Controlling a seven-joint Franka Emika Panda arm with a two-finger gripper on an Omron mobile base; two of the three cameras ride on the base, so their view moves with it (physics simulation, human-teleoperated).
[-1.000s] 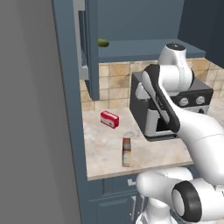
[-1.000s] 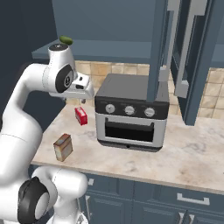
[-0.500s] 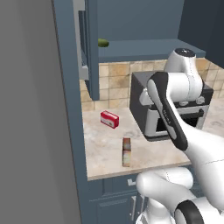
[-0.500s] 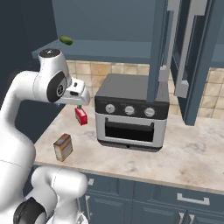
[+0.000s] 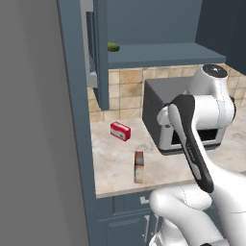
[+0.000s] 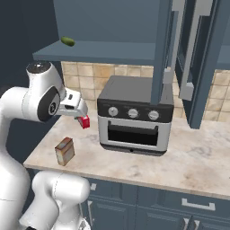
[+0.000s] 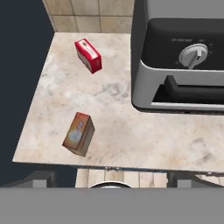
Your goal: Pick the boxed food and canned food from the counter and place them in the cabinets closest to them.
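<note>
Looking down through the hand camera, I take the grey and black toaster oven (image 7: 183, 65) as my landmark and read across from the far left. Left of it and nearer the tiled wall lies the small flat red box with a white label (image 7: 88, 55); that one is not my target. Closer to the front edge of the beige marble-patterned counter (image 7: 122, 131), still left of the oven, stands the tall slim tan-brown carton with reddish and pale patches, the boxed food (image 7: 78, 133). It sits upright and apart from everything else, so I judge a grip across its narrow sides is possible without nudging the red box.

From the base cameras, the carton (image 5: 139, 166) stands near the counter edge, and the open dark blue-grey wall cabinet shelf (image 5: 158, 52) hangs above, left of the oven top, with a small green item (image 5: 113, 46) on it. That shelf looks like the closest place for the carton.

My gripper (image 6: 80, 113) hangs above the counter left of the oven, fingers spread fully apart and holding nothing. I cannot find the canned food here.
</note>
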